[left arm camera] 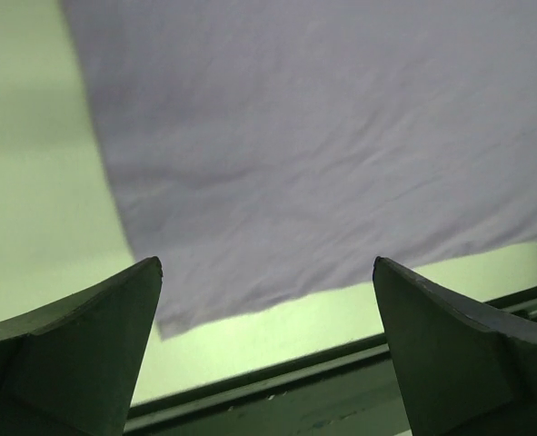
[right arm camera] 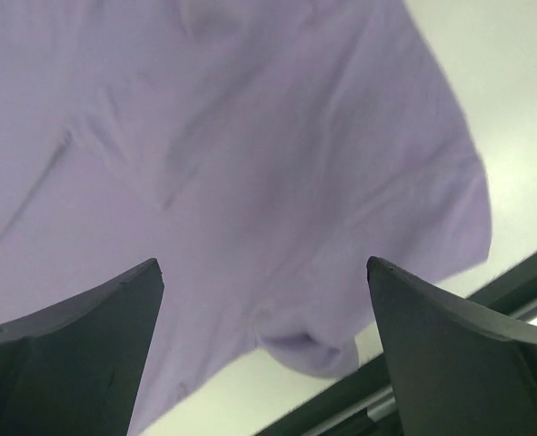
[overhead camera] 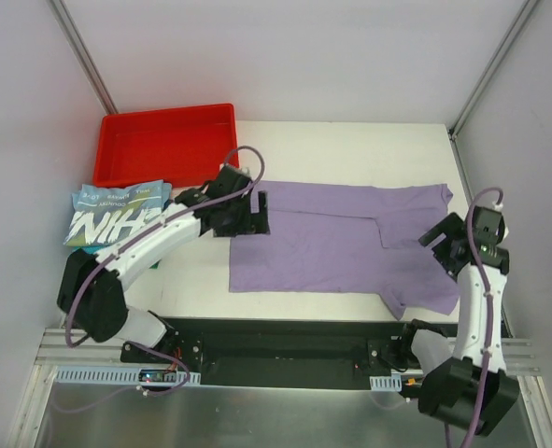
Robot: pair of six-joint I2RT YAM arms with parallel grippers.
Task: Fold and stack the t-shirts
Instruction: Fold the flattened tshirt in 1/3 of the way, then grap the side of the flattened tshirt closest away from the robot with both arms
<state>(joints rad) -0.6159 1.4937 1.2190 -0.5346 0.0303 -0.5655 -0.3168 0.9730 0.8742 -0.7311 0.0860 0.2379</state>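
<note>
The right gripper (overhead camera: 439, 246), jaws wide and empty, hovers over the near-right sleeve of the purple shirt (overhead camera: 322, 243), flat on the table (overhead camera: 350, 149), long axis left to right. The left gripper (overhead camera: 260, 215), equally wide, hangs at its left hem. Folded shirts (overhead camera: 107, 217) lie farther left.

The left arm (overhead camera: 143, 248) starts from its base at the lower left of the top view and reaches up and rightward toward the centre, its white links bent at the elbow; the left gripper (overhead camera: 261, 214) points right, jaws spread wide; in its wrist view the two dark fingers (left arm camera: 86, 354) sit in the bottom corners, well apart. The right arm (overhead camera: 477, 308) stands nearly upright at the right edge; the right gripper (overhead camera: 436, 249) faces left, jaws likewise parted.
</note>
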